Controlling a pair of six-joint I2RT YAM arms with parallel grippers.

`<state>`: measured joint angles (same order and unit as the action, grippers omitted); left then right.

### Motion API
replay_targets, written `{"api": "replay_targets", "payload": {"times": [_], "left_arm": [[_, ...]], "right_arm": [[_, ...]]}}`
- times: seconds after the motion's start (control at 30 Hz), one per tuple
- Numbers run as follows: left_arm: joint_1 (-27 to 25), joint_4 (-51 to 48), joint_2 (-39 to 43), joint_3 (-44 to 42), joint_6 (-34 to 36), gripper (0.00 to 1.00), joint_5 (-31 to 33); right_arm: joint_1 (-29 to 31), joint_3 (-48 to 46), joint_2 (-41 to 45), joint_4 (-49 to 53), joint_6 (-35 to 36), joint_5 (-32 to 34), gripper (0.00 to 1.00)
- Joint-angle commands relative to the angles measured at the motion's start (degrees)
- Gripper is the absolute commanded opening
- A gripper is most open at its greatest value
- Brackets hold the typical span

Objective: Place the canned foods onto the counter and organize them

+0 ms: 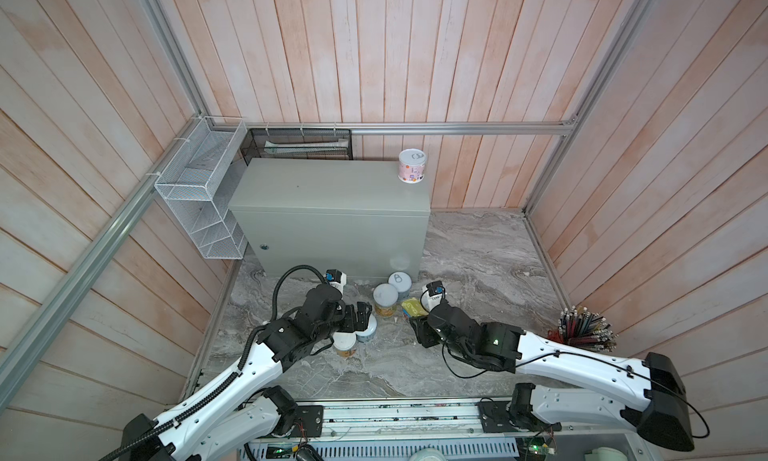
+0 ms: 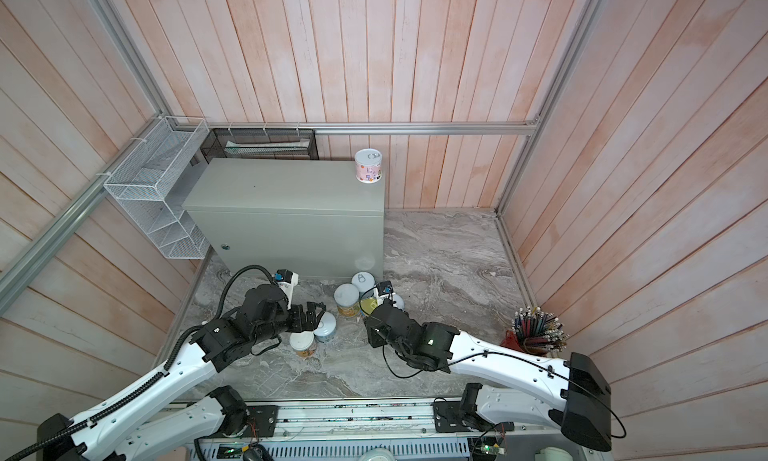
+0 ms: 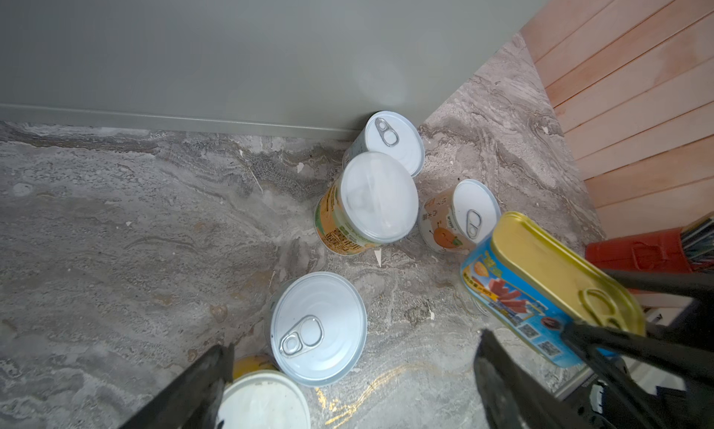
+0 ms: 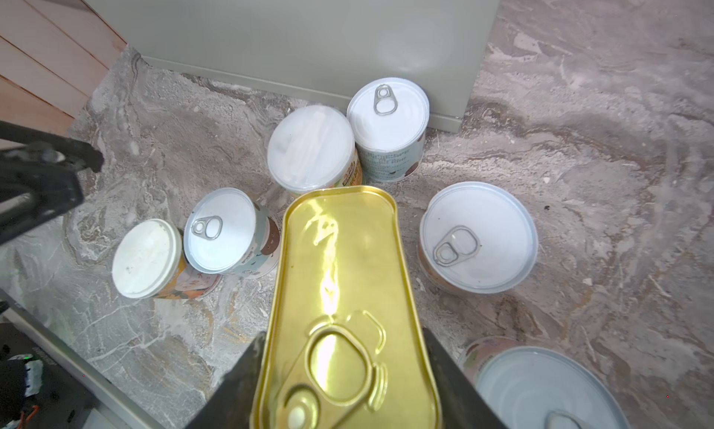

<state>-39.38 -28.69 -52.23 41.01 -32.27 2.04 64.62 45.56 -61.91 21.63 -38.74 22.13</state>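
**Right tool** [image 4: 344, 334]: the jaws pinch the long sides of the gold-topped tin [image 4: 340, 245] at its pull-tab end. The right wrist view gives only the tin's gold top. The left wrist view adds the blue picture label on its side.

**Left tool** [image 1: 365, 315]: the jaws are spread wide and hold nothing. It hangs over a pull-tab can [image 3: 318, 328] and a cream-lidded can [image 3: 262, 402], which stand side by side on the marble surface [image 3: 116, 233].

**Grey box** [image 1: 324, 189]: one pink can [image 1: 412, 166] stands upright on the far right corner of its flat top. Only the top views show it.

**Other cans:** the right wrist view counts six round cans upright on the marble.
- The two already noted under the left tool.
- A plain-lidded orange can [image 4: 311, 150].
- A corner can [image 4: 388, 116] against the box's front.
- A wide can [image 4: 479, 237].
- A cut-off can [image 4: 541, 388] at the frame edge.

The top views show four of the six plainly; the right arm [image 1: 540, 351] hides most of the other two.

**Red cup** [image 1: 582, 334]: it holds pencils and stands well apart, at the marble's right edge.
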Motion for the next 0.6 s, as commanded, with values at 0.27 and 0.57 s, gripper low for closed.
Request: {"api": "replay_targets", "payload": {"times": [0.27, 0.57], "left_arm": [[0.4, 0.3, 1.3, -0.1, 0.9, 1.0, 1.9], [0.4, 0.7, 1.9, -0.5, 0.3, 1.0, 1.7]], "right_arm": [[-2.3, 15.7, 5.5, 2.5, 5.0, 3.8, 0.25], [-5.5, 28.2, 2.8, 3.1, 13.1, 4.1, 0.24]]}}
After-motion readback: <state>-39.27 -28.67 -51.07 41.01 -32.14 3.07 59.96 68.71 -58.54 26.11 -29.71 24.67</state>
